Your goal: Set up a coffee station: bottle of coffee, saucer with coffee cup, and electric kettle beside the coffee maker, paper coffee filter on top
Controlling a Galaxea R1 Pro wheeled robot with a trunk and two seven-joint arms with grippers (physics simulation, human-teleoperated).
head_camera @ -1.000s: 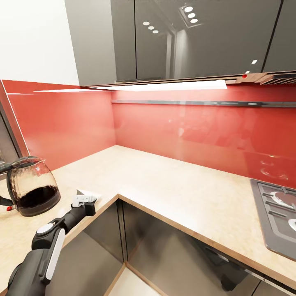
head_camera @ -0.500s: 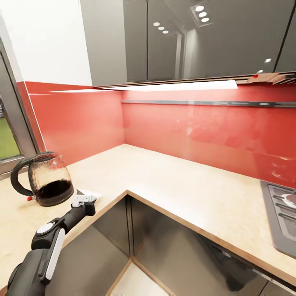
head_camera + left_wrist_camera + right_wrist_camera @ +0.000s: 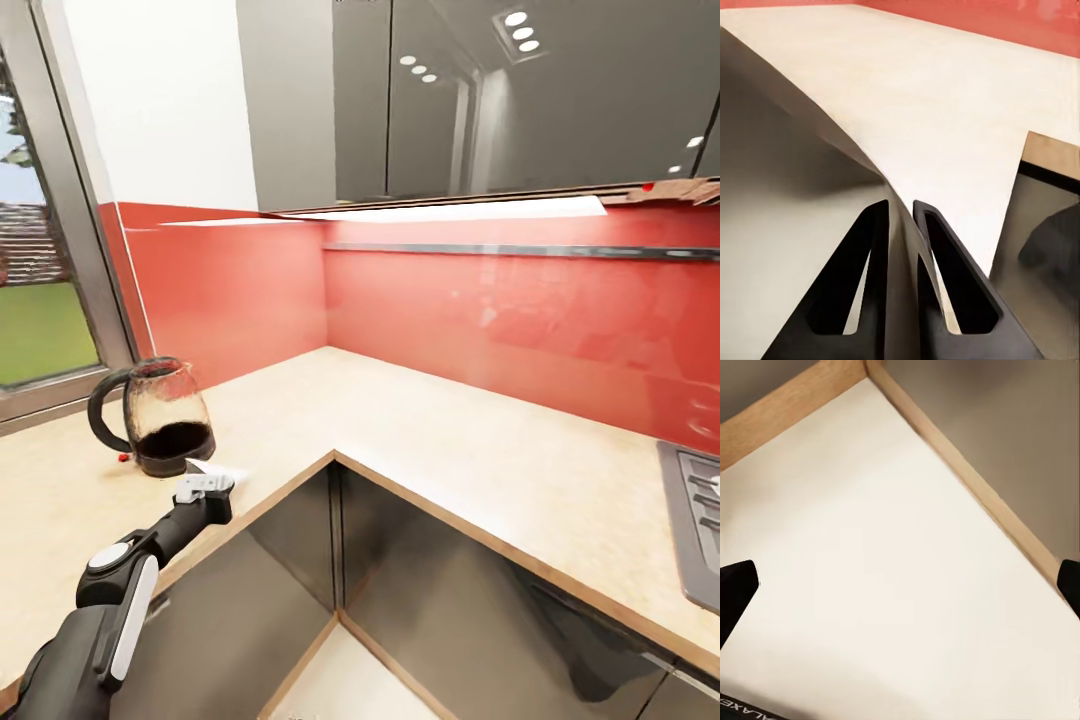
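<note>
- Kitchen corner, head view: a light wood L-shaped table (image 3: 420, 440) over glossy grey cabinet fronts (image 3: 440, 620), with a red glass backsplash (image 3: 500, 320) behind and dark grey wall cupboards (image 3: 480, 100) above.
- Rounded, partly see-through dark electric kettle (image 3: 165, 415) with a black base and looped black handle stands upright on the table at about 9 o'clock in that view, dark liquid in its lower part.
- Left arm, black with white trim, reaches up from 7 o'clock; its left end effector (image 3: 205, 487) sits just in front of the kettle at the table's edge.
- Thin white paper coffee filter (image 3: 222, 470) pokes out past that end effector toward 1 o'clock.
- Left wrist view: the two black fingers (image 3: 847, 300) are drawn close together, clamped on the white paper sheet (image 3: 810, 187), which curves up and away from them over the table.
- Right wrist view: the right end effector (image 3: 900, 577) has its black fingertips (image 3: 735, 589) spread wide apart, holding nothing, above a pale floor bordered by a wooden strip (image 3: 967, 472).
- Window (image 3: 40, 270) showing green lawn at 9 to 10 o'clock; edge of a grey stove top (image 3: 700, 520) at 3 o'clock.
</note>
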